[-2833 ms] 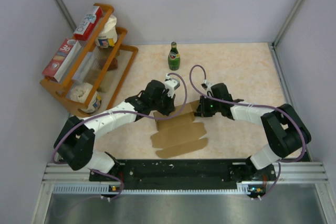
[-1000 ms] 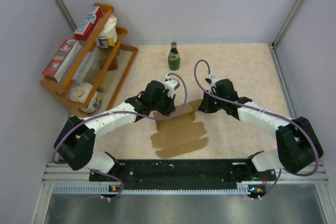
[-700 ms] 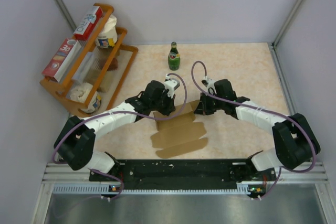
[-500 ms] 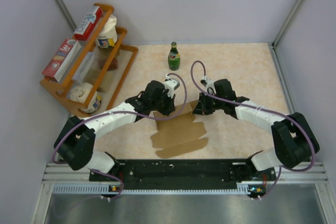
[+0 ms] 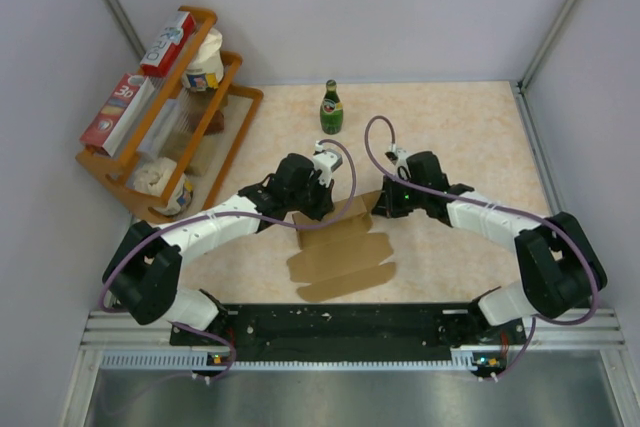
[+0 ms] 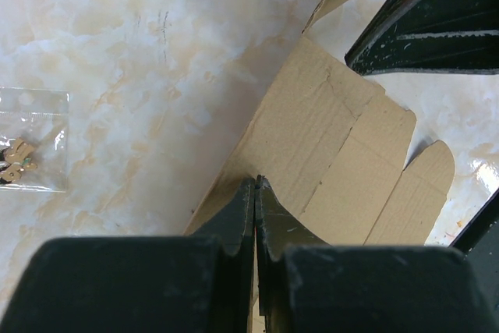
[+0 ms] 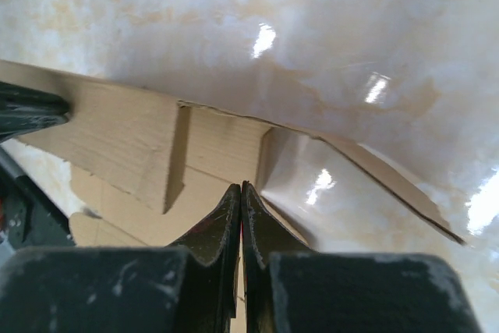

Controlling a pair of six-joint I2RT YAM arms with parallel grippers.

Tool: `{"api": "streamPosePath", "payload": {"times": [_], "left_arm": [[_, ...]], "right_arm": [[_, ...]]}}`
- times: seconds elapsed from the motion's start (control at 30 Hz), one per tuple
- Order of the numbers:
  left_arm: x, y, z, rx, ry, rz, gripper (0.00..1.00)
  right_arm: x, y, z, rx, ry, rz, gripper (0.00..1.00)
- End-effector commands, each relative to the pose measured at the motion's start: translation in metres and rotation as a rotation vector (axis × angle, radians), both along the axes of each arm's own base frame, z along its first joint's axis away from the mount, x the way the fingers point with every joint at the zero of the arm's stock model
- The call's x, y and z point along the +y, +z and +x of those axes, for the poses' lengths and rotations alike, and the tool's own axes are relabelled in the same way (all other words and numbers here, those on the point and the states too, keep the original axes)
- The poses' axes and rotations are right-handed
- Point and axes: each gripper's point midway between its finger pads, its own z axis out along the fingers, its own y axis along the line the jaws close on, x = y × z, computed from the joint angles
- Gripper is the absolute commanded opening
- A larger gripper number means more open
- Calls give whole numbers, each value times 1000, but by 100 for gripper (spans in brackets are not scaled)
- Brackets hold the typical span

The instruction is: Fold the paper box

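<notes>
Top view: far edge of partly folded brown cardboard box hidden under both wrists, gripper tips not visible there.

Left wrist cam: left gripper, blurred, covers box's near part at 6 o'clock. Can't tell if card sits btwn its pads. Clear plastic bag at 9 cut by frame edge, contents too small to ID. Black angular part at 1–2 cut off top/right.

Right wrist cam: right gripper blurred at 6. Box runs off frame at 9. Dark pointed tip at 9 cut off.

Labels on green glass bottle & on items in orange wooden rack unreadable.
</notes>
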Motion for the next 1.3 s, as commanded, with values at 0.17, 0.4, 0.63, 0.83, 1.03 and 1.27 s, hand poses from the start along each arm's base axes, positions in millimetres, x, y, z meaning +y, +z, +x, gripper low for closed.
{"api": "streamPosePath", "payload": {"times": [0.17, 0.4, 0.63, 0.83, 1.03, 1.27], "left_arm": [[3, -10, -9, 40, -5, 18, 0], [2, -11, -9, 40, -9, 20, 0], [2, -12, -10, 43, -7, 22, 0], [4, -14, -11, 45, -4, 28, 0], [4, -14, -11, 48, -4, 27, 0], [4, -13, -11, 47, -4, 26, 0]], "right_arm": [[-28, 1, 21, -84, -99, -150, 0], [-17, -17, 18, -34, -66, -115, 0], [5, -22, 12, 8, 1, -2, 0], [21, -20, 3, 36, 70, 89, 0], [22, -29, -1, 70, 82, 88, 0], [21, -45, -4, 109, 81, 73, 0]]}}
